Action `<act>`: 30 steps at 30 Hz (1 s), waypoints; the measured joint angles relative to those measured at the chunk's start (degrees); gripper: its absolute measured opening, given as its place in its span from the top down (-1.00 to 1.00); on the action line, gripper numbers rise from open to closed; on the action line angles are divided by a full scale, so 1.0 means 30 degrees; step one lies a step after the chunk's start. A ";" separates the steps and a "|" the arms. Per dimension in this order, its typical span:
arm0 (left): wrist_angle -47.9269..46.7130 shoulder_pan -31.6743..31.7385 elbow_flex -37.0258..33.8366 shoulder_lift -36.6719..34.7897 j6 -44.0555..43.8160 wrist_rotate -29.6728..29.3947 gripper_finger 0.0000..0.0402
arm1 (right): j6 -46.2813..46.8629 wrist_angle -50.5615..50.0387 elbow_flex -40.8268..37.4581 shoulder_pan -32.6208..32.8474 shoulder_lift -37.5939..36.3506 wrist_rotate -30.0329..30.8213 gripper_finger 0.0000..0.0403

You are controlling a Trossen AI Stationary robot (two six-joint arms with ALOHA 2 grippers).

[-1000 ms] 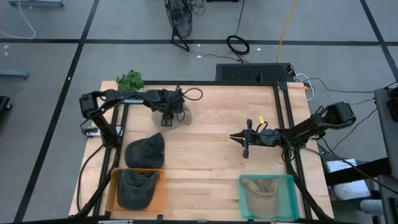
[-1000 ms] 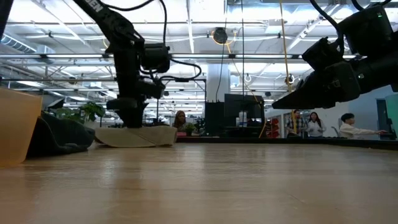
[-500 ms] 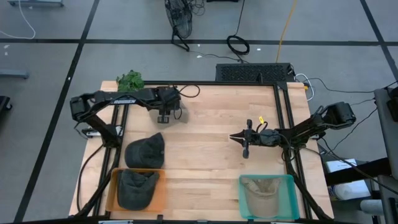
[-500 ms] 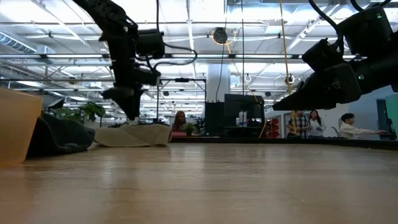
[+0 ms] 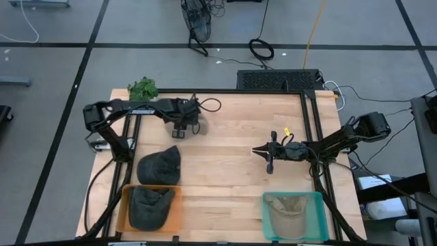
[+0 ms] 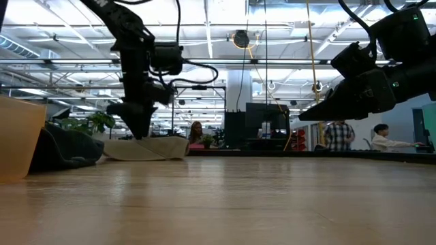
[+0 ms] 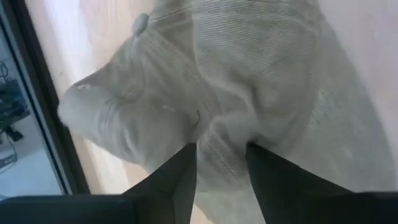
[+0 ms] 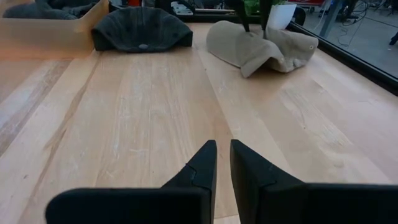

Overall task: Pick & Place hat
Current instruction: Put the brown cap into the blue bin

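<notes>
A beige hat (image 5: 194, 126) lies crumpled on the table near the far left side; the low view (image 6: 153, 148) and the right wrist view (image 8: 261, 45) show it too. My left gripper (image 5: 179, 131) stands on it pointing down (image 6: 138, 131), open over a ridge of its cloth (image 7: 222, 163). My right gripper (image 5: 255, 150) hovers shut above the table's middle (image 8: 222, 149), touching nothing. A dark hat (image 5: 159, 164) rests flat on the table nearer the front. My left gripper holds its two fingers apart at a raised fold of the beige hat's crown (image 7: 221, 140), coming from above and pointing down. Cloth bulges up between the fingers. The hat still lies on the table and spreads out around the gripper.
An orange bin (image 5: 121, 213) at the near left corner holds another dark hat. A teal bin (image 5: 321, 216) at the near right holds a beige hat (image 5: 287, 208). A green plant (image 5: 142, 87) sits at the far left corner. Bare wood lies between the two arms.
My left gripper rose a little off the beige hat, shifting toward the far left, then came back down onto it. The hat's edge facing the table's middle drew in slightly and bunched higher. My right arm kept still.
</notes>
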 joint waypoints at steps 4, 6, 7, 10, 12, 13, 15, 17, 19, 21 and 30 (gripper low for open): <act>0.0312 0.0000 0.0000 0.0532 0.0136 -0.0156 0.15 | -0.0128 0.0171 0.0000 -0.0006 0.0001 0.0022 0.89; 0.0388 -0.0007 0.0000 0.0687 0.0137 -0.0154 0.12 | -0.0205 0.0350 0.0000 -0.0107 0.0001 0.0016 0.89; 0.0406 -0.0019 0.0000 0.0698 0.0111 -0.0154 0.11 | -0.0204 0.0420 0.0000 -0.0165 -0.0003 0.0020 0.89; 0.0396 -0.0118 0.0006 0.0698 0.0106 -0.0141 0.12 | -0.0204 0.0494 0.0000 -0.0312 -0.0003 0.0029 0.89; 0.0369 -0.0287 0.0003 0.0698 0.0268 -0.0146 0.20 | -0.0204 0.0488 0.0000 -0.0402 0.0001 0.0022 0.89; 0.0362 -0.0400 0.0007 0.0698 0.0395 -0.0139 0.26 | -0.0204 0.0488 0.0000 -0.0408 0.0001 0.0015 0.89; 0.0351 -0.0619 0.0007 0.0712 0.0626 -0.0084 0.44 | -0.0204 0.0484 0.0000 -0.0408 -0.0001 0.0015 0.89; 0.0355 -0.0790 0.0002 0.0712 0.0729 0.0024 0.63 | -0.0280 0.0448 0.0000 -0.0408 0.0001 0.0015 0.89; 0.0347 -0.0903 0.0000 0.0712 0.0746 0.0066 0.84 | -0.0463 0.0437 0.0000 -0.0408 -0.0006 0.0015 0.89; 0.0347 -0.0954 0.0000 0.0712 0.0640 0.0094 0.95 | -0.0503 0.0437 0.0000 -0.0408 0.0001 0.0022 0.89; 0.0471 -0.0959 0.0000 0.0639 0.0928 -0.0145 0.97 | -0.0852 0.0410 0.0000 -0.0408 0.0001 0.0030 0.89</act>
